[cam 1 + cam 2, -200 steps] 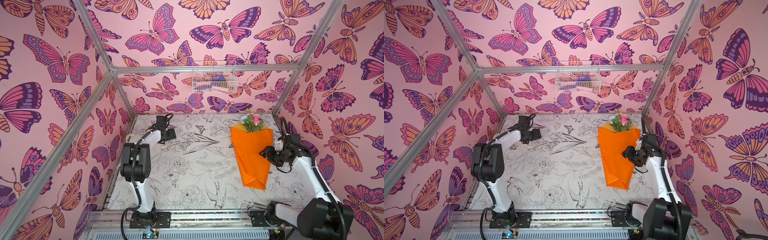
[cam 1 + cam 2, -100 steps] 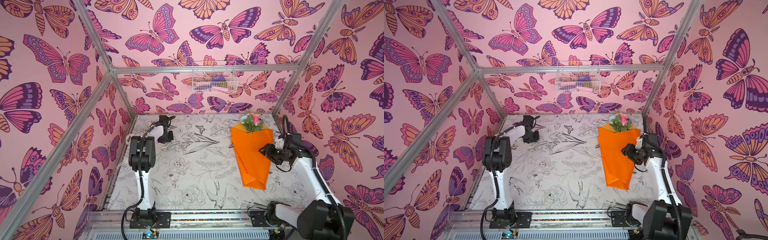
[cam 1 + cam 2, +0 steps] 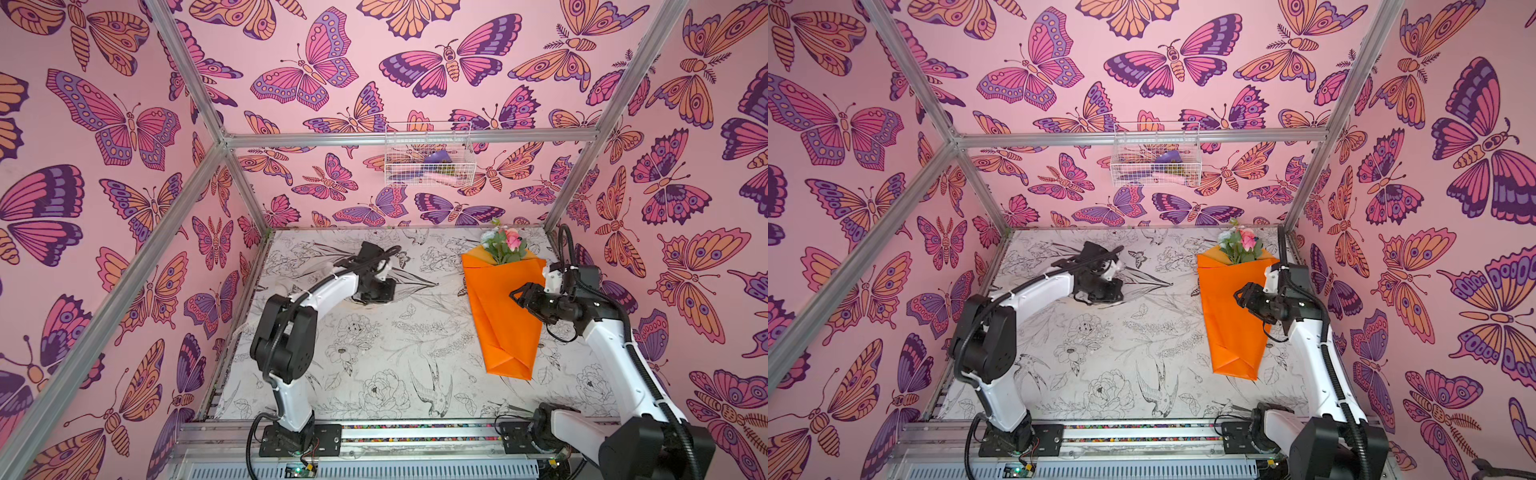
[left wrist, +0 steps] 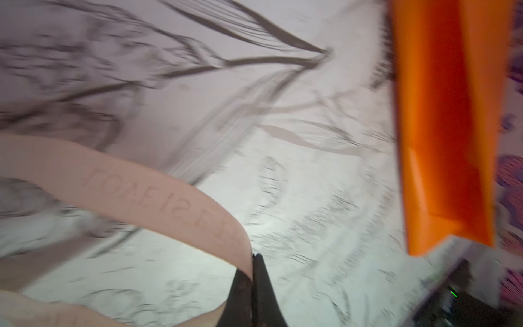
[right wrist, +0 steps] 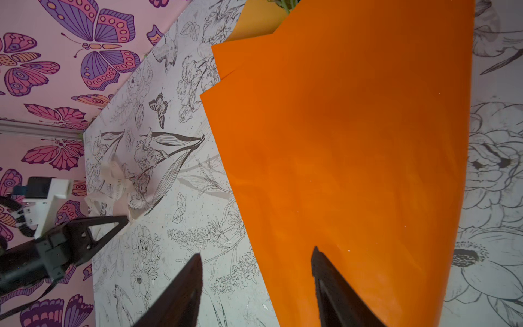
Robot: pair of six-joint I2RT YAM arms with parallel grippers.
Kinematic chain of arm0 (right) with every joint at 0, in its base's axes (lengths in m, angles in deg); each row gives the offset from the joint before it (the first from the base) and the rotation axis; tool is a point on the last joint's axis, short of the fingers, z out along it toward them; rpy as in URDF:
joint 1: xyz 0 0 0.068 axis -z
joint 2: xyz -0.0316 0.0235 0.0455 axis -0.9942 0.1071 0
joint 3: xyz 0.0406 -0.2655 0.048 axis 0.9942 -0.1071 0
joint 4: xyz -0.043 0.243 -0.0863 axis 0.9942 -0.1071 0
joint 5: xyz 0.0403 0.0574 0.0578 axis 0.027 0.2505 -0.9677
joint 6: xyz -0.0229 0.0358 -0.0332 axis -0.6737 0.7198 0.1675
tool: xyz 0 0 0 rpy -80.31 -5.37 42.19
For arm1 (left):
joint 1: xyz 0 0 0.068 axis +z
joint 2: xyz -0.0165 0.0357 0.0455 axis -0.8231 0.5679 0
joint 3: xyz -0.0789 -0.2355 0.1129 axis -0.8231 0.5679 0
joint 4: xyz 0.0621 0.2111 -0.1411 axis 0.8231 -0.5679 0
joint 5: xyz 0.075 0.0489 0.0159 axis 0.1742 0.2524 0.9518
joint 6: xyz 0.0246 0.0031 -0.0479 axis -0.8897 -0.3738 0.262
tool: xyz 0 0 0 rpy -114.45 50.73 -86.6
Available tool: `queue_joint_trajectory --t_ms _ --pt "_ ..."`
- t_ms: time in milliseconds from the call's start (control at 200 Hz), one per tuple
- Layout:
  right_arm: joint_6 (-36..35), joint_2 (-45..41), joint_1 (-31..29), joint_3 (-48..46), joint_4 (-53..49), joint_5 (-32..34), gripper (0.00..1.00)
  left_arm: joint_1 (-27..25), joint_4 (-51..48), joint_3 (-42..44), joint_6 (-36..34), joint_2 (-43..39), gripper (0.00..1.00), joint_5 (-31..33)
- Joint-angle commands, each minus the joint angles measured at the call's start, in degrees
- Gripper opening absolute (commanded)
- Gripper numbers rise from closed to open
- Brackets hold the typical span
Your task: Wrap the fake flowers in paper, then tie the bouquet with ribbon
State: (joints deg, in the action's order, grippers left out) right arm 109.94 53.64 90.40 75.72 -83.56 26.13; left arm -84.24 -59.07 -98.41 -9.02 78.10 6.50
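Note:
The bouquet of fake flowers lies at the table's right side, wrapped in an orange paper cone [image 3: 498, 324] [image 3: 1225, 324]. Pink and white blooms [image 3: 505, 245] stick out of its far end. My right gripper [image 3: 517, 293] [image 5: 256, 253] hovers open over the cone's left edge, one finger above the paper [image 5: 353, 141] and one above the table. My left gripper [image 4: 252, 259] [image 3: 376, 297] is at the table's middle left, shut on an end of the cream lettered ribbon [image 4: 158, 192]. The rest of the ribbon [image 5: 114, 181] trails in loose loops to the gripper's left.
A white wire basket [image 3: 428, 160] hangs on the back wall above the table. Butterfly-patterned walls and aluminium posts [image 3: 575, 174] close in the sides. The arm bases sit on a rail [image 3: 415, 432] along the front edge. The table [image 3: 395, 353] has a flower print.
My left gripper has shut on the ribbon end and moved right and toward the front. The right gripper crept slightly left over the orange paper and stayed open.

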Motion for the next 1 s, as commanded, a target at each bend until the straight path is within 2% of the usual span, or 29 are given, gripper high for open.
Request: queue_joint_trajectory --t_ms 0,40,85,150,235,385,511,571,641,761,861,991 --pt "-0.5 0.8 -2.9 2.1 -0.4 3.5 0.62 -4.3 3.5 3.3 4.5 -1.9 0.21 -10.5" --pt "-0.6 1.0 -4.2 2.4 -0.6 4.2 0.62 -5.4 3.6 4.3 5.3 -2.9 0.38 -10.2" --pt "-0.8 1.2 -5.9 2.8 -0.7 5.3 0.62 -5.5 3.6 5.6 6.1 -4.3 0.5 -9.6" --pt "-1.2 1.5 -8.7 3.5 -1.2 7.2 0.62 -5.0 3.6 7.6 6.4 -7.3 0.62 -7.6" --pt "-1.7 2.2 -13.1 4.5 -2.1 10.8 0.62 -3.0 3.4 9.5 5.9 -11.2 0.7 -4.1" --pt "-2.0 4.2 -20.5 6.1 -2.8 16.3 0.61 4.0 3.6 9.5 4.0 -12.7 0.69 1.7" --pt "-1.7 6.1 -26.3 7.2 -2.6 19.4 0.61 7.7 -0.6 3.4 -4.5 -7.0 0.66 5.8" --pt "-1.8 7.3 -28.7 8.0 -2.8 20.4 0.61 9.2 -4.6 -0.3 -5.3 -4.0 0.68 12.0" --pt "-2.0 9.4 -31.7 9.3 -3.2 22.0 0.61 11.8 -6.4 -2.3 -3.7 -2.1 0.68 17.2" --pt "-2.3 14.6 -37.2 12.8 -4.2 26.1 0.61 17.5 -5.5 -1.1 1.0 -2.2 0.68 21.1" --pt "-2.6 20.5 -41.0 16.7 -3.6 27.9 0.61 22.3 -2.4 2.4 6.2 -3.2 0.67 19.4" --pt "-2.6 29.9 -44.6 23.4 -2.6 29.3 0.6 25.9 4.6 7.8 11.9 -3.7 0.68 16.6"
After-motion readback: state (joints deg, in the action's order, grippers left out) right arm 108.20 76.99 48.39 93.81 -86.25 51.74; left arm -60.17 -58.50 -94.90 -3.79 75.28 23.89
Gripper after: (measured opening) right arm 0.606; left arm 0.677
